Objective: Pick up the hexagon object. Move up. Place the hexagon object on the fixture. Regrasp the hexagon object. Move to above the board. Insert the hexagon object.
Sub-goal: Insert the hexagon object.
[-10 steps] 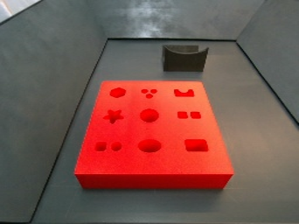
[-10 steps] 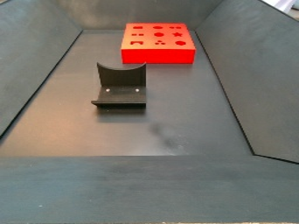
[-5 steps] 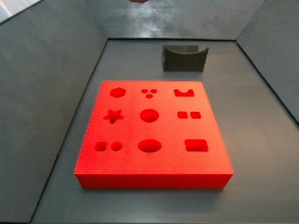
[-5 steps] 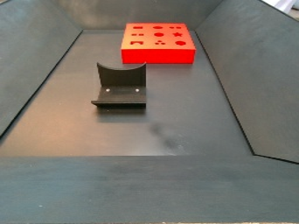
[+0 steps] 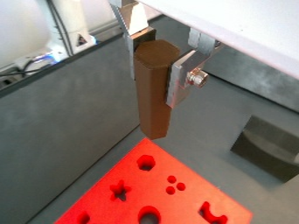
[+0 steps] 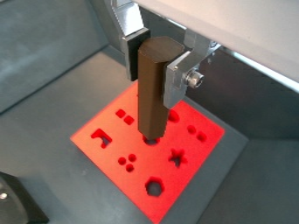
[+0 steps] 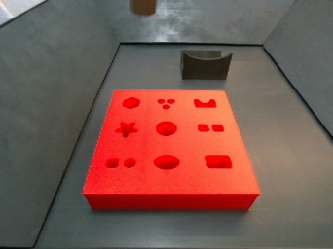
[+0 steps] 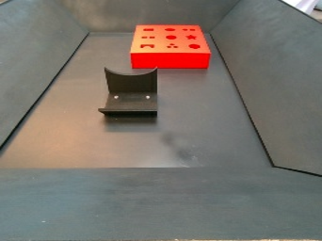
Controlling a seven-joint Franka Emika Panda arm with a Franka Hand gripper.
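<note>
Since half a second ago, the small brown hexagonal peg [image 7: 143,6] has dropped further into a side view's top edge, above the far left of the table. In both wrist views I see the two-finger silver gripper [image 5: 159,54] clamped on its upper end, holding it upright above the flat red-orange board [image 6: 149,147]. My side view [image 8: 169,46] shows that board at the far end, with the dark grey notched fixture [image 8: 128,92] nearer, mid-table.

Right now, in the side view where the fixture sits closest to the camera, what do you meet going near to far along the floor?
Fixture → board. The claw is out of that view; in both wrist views it hangs above the board, shut on the hexagon object.
</note>
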